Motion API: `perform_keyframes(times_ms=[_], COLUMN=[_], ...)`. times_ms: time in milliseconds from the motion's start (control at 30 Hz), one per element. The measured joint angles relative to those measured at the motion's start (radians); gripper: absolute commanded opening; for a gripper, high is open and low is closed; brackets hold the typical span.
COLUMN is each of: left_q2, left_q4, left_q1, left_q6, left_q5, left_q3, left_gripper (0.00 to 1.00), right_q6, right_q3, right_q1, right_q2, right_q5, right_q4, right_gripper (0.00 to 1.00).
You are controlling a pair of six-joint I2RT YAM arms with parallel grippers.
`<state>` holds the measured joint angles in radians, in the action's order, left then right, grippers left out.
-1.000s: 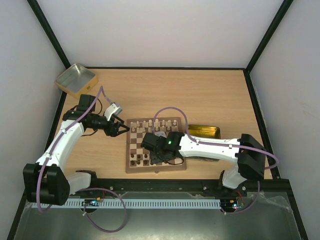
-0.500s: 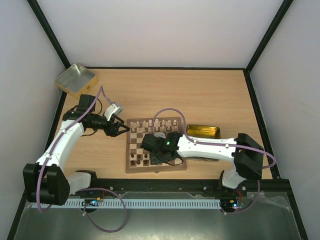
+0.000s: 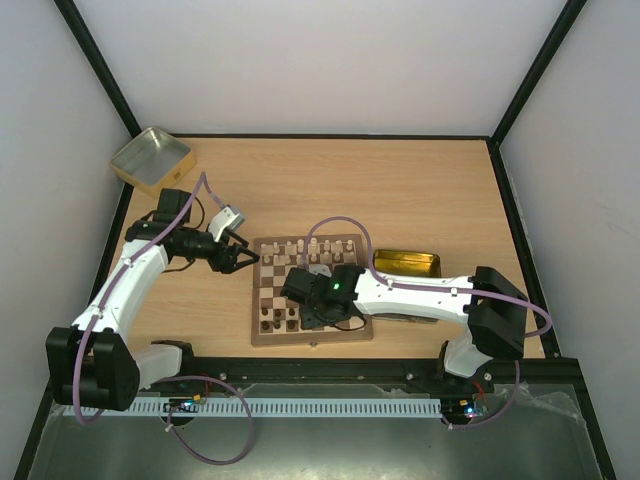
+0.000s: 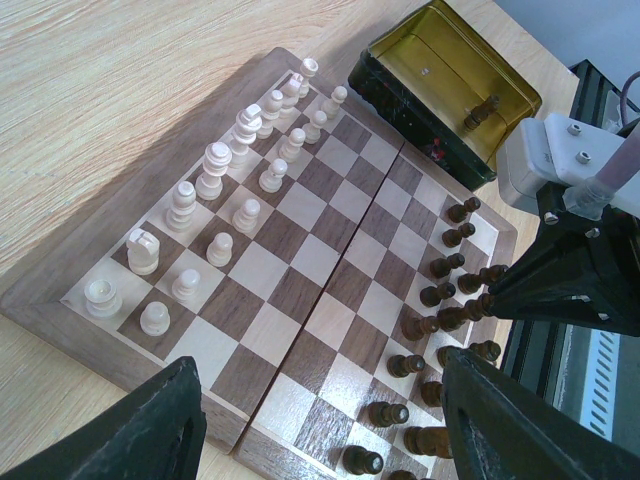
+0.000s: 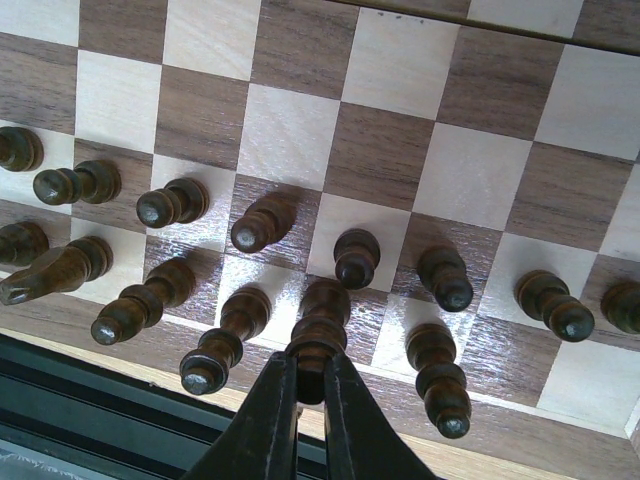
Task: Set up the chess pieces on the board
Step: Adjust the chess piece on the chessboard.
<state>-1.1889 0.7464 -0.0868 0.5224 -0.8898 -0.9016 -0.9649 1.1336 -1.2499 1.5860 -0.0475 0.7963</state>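
The board (image 3: 312, 339) lies at the table's near middle. Pale chess pieces (image 3: 300, 247) line its far rows, dark ones (image 3: 274, 318) its near rows. My right gripper (image 3: 316, 314) hangs low over the near rows. In the right wrist view the right gripper (image 5: 310, 375) is shut on the top of a dark chess piece (image 5: 322, 318) that stands in the near row among other dark pieces (image 5: 440, 378). My left gripper (image 3: 245, 261) hovers open at the board's left edge. In the left wrist view it (image 4: 320, 400) frames the board (image 4: 300, 250), holding nothing.
An open gold tin (image 3: 150, 160) sits at the back left corner. A second gold tin (image 3: 408, 264) lies right of the board; a dark piece (image 4: 483, 110) rests inside that tin (image 4: 450, 80). A black rail (image 3: 330, 368) runs along the near edge.
The right gripper's jaws have closed in on the dark piece's top. Both arms have barely moved.
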Motion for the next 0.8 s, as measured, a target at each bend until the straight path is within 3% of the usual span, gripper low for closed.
perform_keyframes(times_ms=[800], left_q2=[0.000], left_q4=[0.000], left_q1=[0.000], left_q6=[0.000], left_q5=[0.000], left_q3=[0.000], left_gripper=[0.65], right_q6=[0.000], right_q3=[0.001], right_q1=[0.000], right_q2=[0.000], right_q5=[0.010], right_q4=[0.013], right_gripper=[0.04])
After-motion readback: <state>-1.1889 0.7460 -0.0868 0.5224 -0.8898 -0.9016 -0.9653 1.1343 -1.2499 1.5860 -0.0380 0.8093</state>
